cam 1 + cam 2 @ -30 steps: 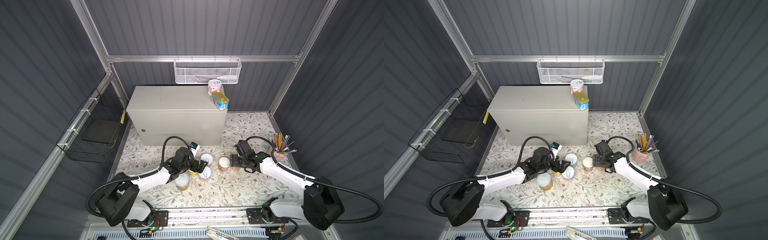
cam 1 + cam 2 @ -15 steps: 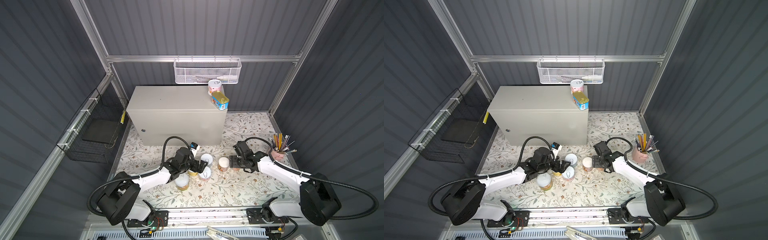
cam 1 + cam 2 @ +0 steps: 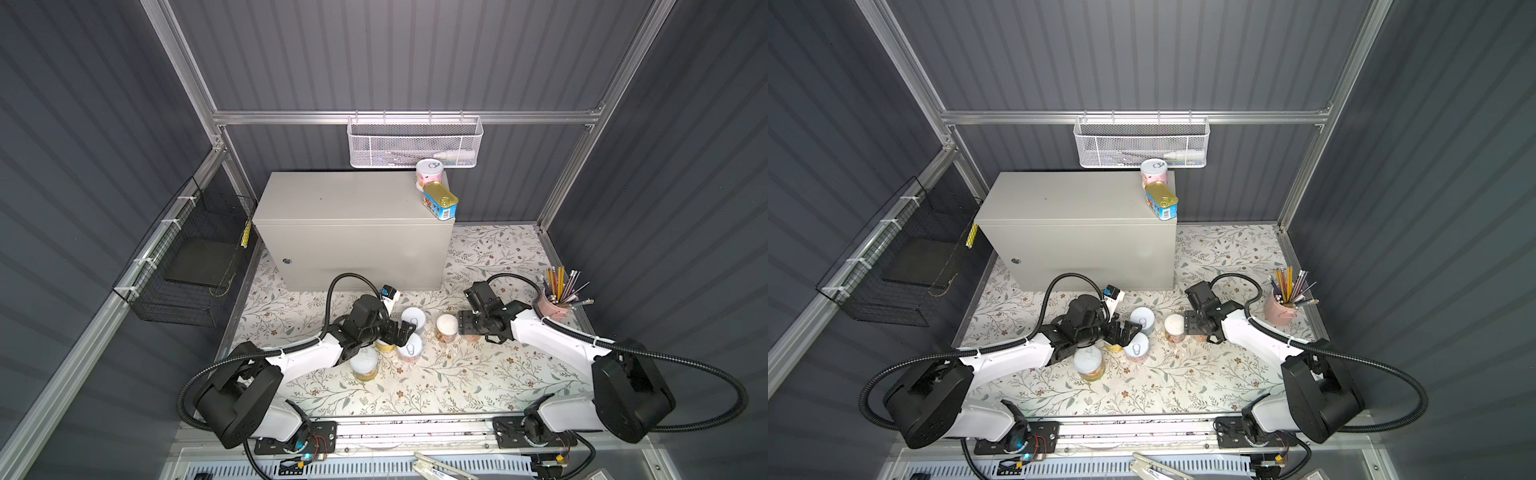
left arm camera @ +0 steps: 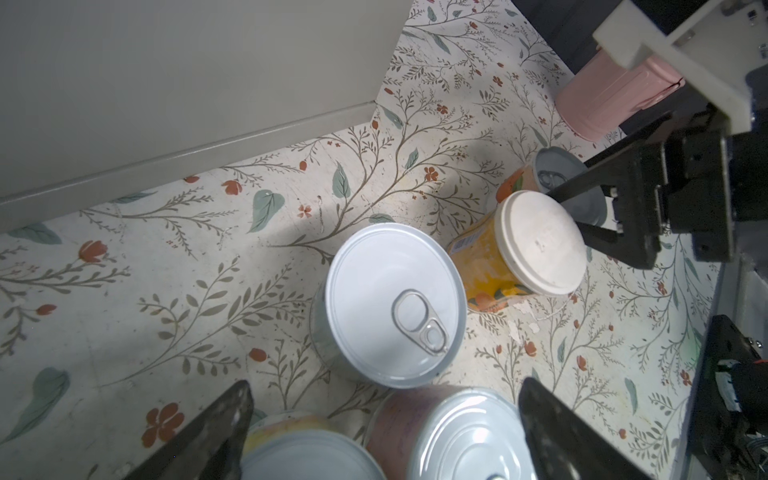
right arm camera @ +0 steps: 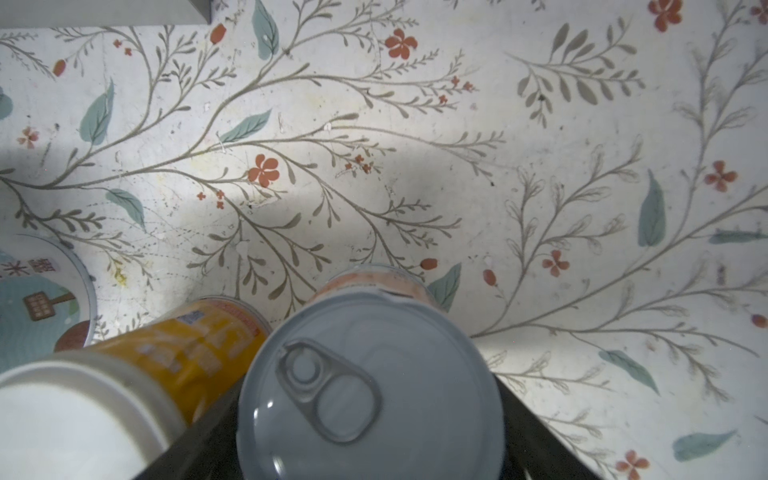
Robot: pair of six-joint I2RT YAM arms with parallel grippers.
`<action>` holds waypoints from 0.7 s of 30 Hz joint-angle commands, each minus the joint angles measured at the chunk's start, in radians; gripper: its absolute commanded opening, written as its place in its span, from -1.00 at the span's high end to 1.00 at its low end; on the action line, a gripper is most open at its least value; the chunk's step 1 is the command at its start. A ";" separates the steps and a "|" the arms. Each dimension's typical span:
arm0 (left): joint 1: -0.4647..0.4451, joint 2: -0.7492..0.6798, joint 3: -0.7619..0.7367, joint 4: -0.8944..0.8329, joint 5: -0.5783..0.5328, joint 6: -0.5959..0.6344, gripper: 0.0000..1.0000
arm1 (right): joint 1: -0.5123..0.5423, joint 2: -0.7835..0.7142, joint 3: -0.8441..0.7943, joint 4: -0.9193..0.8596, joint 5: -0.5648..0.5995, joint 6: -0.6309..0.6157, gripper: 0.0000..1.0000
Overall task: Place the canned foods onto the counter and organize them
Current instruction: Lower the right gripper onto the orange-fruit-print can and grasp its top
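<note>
The counter (image 3: 353,208) carries a pink can (image 3: 428,174) and a blue gold-topped tin (image 3: 440,201) at its right end. Several cans stand on the floral floor. My left gripper (image 3: 401,330) (image 4: 384,419) is open above a yellow can (image 4: 307,453) and a pink silver-lidded can (image 4: 457,436), gripping neither. Just beyond stands a pale can with a pull tab (image 4: 395,303). My right gripper (image 3: 467,326) (image 5: 370,436) is shut on a pinkish-orange pull-tab can (image 5: 370,382), one finger against each side. A white-lidded orange can (image 5: 187,345) (image 3: 446,326) stands right beside it.
A pink pencil cup (image 3: 555,307) stands at the right edge of the floor. A white mesh basket (image 3: 415,143) hangs on the back wall and a black wire basket (image 3: 187,266) on the left wall. Another white-lidded can (image 3: 365,363) stands by the left arm.
The right gripper's jaws have narrowed onto the pull-tab can and its arm has shifted slightly. The left arm and the other cans have not moved.
</note>
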 commanded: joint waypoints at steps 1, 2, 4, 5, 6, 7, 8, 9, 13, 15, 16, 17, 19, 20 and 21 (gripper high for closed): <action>-0.004 0.006 0.026 0.013 0.015 -0.004 -0.99 | -0.005 0.004 0.028 0.011 0.014 -0.007 -0.49; -0.005 0.006 0.027 0.013 0.017 -0.005 -0.99 | -0.006 0.002 0.027 0.012 0.014 -0.006 -0.47; -0.005 0.007 0.026 0.014 0.019 -0.005 -0.99 | -0.007 -0.008 0.026 0.011 0.009 -0.005 -0.43; -0.006 0.007 0.026 0.013 0.018 -0.006 -1.00 | -0.007 -0.012 0.026 0.010 0.006 -0.005 -0.39; -0.006 0.007 0.027 0.013 0.017 -0.006 -0.99 | -0.006 -0.018 0.026 0.011 0.000 -0.005 -0.37; -0.005 0.008 0.027 0.015 0.017 -0.007 -0.99 | -0.006 -0.025 0.026 0.008 -0.003 -0.004 -0.35; -0.005 0.008 0.027 0.015 0.016 -0.007 -0.99 | -0.006 -0.032 0.024 0.006 -0.007 -0.003 -0.34; -0.005 0.012 0.028 0.014 0.017 -0.007 -1.00 | -0.007 -0.041 0.024 0.004 -0.011 0.000 -0.33; -0.006 0.014 0.030 0.013 0.018 -0.007 -0.99 | -0.009 -0.077 0.018 -0.002 -0.030 0.008 -0.30; -0.005 0.019 0.030 0.015 0.018 -0.006 -1.00 | -0.008 -0.092 0.015 -0.007 -0.038 0.008 -0.29; -0.006 0.021 0.033 0.016 0.019 -0.006 -0.99 | -0.009 -0.100 0.017 -0.013 -0.042 0.008 -0.28; -0.006 0.024 0.033 0.017 0.020 -0.006 -0.99 | -0.010 -0.105 0.018 -0.020 -0.043 0.008 -0.28; -0.006 0.032 0.036 0.018 0.024 -0.005 -0.99 | -0.010 -0.121 0.022 -0.036 -0.045 0.005 -0.28; -0.007 0.037 0.037 0.020 0.027 -0.003 -0.99 | -0.012 -0.130 0.024 -0.044 -0.047 0.003 -0.27; -0.006 0.042 0.039 0.022 0.030 -0.003 -0.99 | -0.012 -0.141 0.027 -0.051 -0.051 0.001 -0.27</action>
